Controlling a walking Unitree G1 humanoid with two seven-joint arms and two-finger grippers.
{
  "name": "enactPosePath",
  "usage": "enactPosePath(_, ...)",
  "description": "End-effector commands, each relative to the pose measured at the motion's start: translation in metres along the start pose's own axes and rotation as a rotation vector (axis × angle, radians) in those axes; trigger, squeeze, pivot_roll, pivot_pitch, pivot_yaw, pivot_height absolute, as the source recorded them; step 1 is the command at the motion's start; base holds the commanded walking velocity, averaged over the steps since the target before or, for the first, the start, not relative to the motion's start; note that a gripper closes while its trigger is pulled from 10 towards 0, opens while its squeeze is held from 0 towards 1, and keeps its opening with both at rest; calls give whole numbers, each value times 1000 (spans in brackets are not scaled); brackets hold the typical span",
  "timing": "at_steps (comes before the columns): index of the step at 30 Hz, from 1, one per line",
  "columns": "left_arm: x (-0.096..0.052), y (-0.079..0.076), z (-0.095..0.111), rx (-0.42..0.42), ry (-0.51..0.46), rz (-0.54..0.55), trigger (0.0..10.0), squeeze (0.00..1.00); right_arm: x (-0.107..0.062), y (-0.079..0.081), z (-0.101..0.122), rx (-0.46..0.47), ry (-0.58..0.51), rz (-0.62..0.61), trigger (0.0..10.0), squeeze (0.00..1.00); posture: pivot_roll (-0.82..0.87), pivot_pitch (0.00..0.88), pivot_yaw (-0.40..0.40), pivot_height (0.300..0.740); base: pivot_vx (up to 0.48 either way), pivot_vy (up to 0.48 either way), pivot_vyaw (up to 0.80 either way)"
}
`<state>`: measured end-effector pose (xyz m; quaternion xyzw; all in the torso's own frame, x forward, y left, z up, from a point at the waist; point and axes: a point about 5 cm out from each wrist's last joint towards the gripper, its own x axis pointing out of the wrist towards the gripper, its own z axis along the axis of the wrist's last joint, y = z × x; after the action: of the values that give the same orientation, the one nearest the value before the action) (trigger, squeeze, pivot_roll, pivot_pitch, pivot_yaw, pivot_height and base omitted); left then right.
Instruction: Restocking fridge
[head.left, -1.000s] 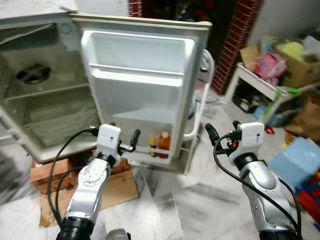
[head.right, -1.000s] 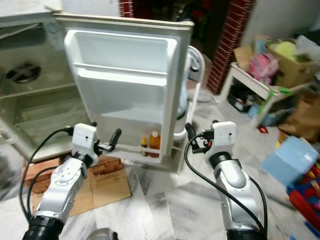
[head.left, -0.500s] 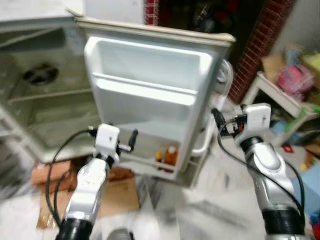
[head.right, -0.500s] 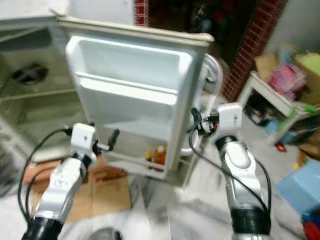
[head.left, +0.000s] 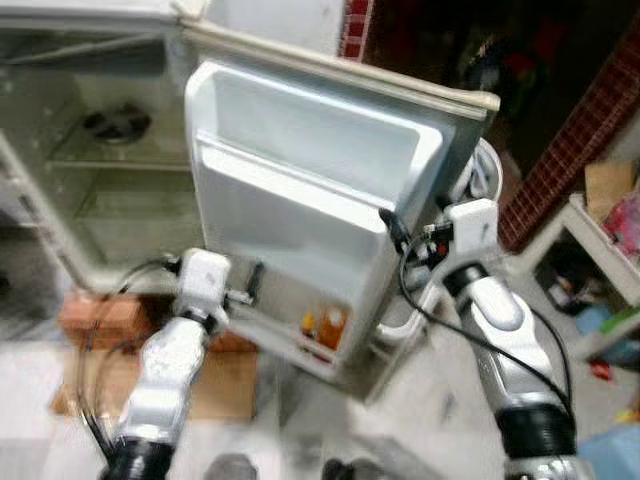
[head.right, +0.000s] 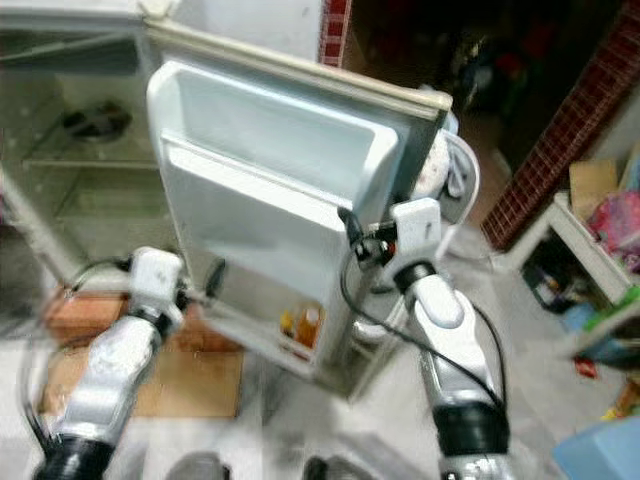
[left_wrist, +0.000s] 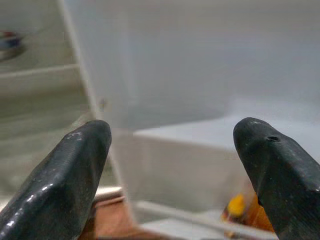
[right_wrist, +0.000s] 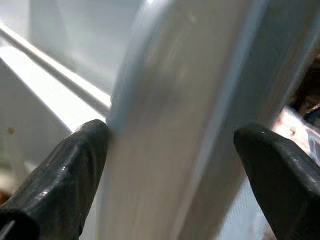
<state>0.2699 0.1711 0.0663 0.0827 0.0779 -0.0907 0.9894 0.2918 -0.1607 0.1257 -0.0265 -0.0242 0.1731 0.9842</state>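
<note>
A small white fridge stands open at 10 o'clock, its wire shelves bare but for a dark round object, raised on bricks with flattened cardboard on the floor beneath. At 8 o'clock the left end effector hovers in front of the lowest door rack, its two black fingers spread apart and holding nothing, seemingly kept clear while the other arm works. Toward the centre, the fridge door hangs wide, its upper racks bare; two orange bottles sit at 6 o'clock in the bottom rack, the only stock visible. At 2 o'clock the right end effector straddles the door's free edge, fingers apart on either side of it, one touching the inner lip, apparently to steady or swing the door. A cluttered white desk stands at 3 o'clock.
</note>
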Motion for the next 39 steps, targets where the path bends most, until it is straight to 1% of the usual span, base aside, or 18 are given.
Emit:
enactPosePath(1, 4, -8, 8, 1, -29, -20, 10000, 0, -7, 1, -2, 57, 19, 104, 10000, 0, 55, 0, -58, 740, 0, -424, 0)
enactPosePath(2, 4, -7, 8, 3, -27, -14, 10000, 0, -13, 9, -3, 85, 34, 224, 10000, 0, 56, 0, -57, 740, 0, 0, 0)
enactPosePath(3, 4, -7, 8, 6, -27, -13, 10000, 0, -18, 12, -7, 92, 70, 294, 10000, 0, 54, 0, -57, 740, 0, 0, 0)
enactPosePath(4, 4, -7, 8, 6, -27, -13, 10000, 0, -18, 12, -7, 92, 70, 294, 10000, 0, 54, 0, -57, 740, 0, 0, 0)
enactPosePath(5, 4, -7, 8, 8, -27, -15, 10000, 0, -25, 16, -12, 107, 113, 381, 10000, 0, 54, 0, -57, 740, 0, 0, 0)
enactPosePath(8, 4, -7, 9, 8, -28, -23, 10000, 0, -32, 12, -27, 21, 197, 419, 10000, 0, 54, 0, -53, 740, 0, 0, 0)
enactPosePath(11, 4, -6, 9, 11, -28, -23, 10000, 0, -28, -6, -39, -114, 275, 313, 10000, 0, 58, 0, -51, 740, 0, -391, 0)
enactPosePath(12, 4, -6, 9, 11, -27, -20, 10000, 0, -24, -13, -39, -136, 279, 255, 10000, 0, 61, 0, -51, 740, 0, -435, 0)
enactPosePath(13, 4, -6, 9, 11, -27, -20, 10000, 0, -24, -13, -39, -136, 279, 255, 10000, 0, 61, 0, -51, 740, 0, -435, 0)
enactPosePath(15, 2, -5, 8, 14, -23, -11, 10000, 0, -13, -30, -31, -177, 250, 77, 10000, 0, 64, 0, -49, 740, 0, -420, 0)
enactPosePath(16, 3, -4, 8, 16, -22, -10, 10000, 0, -11, -31, -29, -170, 234, 61, 10000, 0, 67, 0, -47, 740, 0, -311, 0)
enactPosePath(21, 3, -3, 9, 32, -21, 1, 10000, 0, 1, -36, -16, -139, 157, -37, 10000, 0, 69, 0, -45, 740, 0, -278, 0)
enactPosePath(23, 4, -1, 8, 42, -16, 24, 10000, 0, 9, -37, -12, -122, 123, -88, 10000, 0, 70, 0, -48, 740, 0, -253, 0)
enactPosePath(24, 5, 4, 7, 31, -3, 74, 10000, 0, 14, -38, -6, -108, 87, -118, 10000, 0, 71, 0, -48, 740, 0, 0, 800)
enactPosePath(27, 7, 12, 5, -5, 14, 159, 10000, 0, 24, -35, 1, -115, 59, -126, 10000, 0, 74, 0, -52, 740, 0, 0, 800)
enactPosePath(31, 6, 23, -3, -99, 68, 224, 10000, 0, 35, -26, 9, -65, 12, -136, 10000, 0, 78, 0, -56, 740, 0, 0, 800)
enactPosePath(34, 4, 24, -4, -64, 62, 223, 10000, 0, 37, -19, 8, -56, -2, -131, 10000, 0, 80, 0, -59, 740, 0, 0, 792)
enactPosePath(39, 4, 23, -4, -76, 62, 231, 10000, 0, 39, -18, 9, -49, -10, -154, 10000, 0, 69, 0, -62, 740, 0, 0, 771)
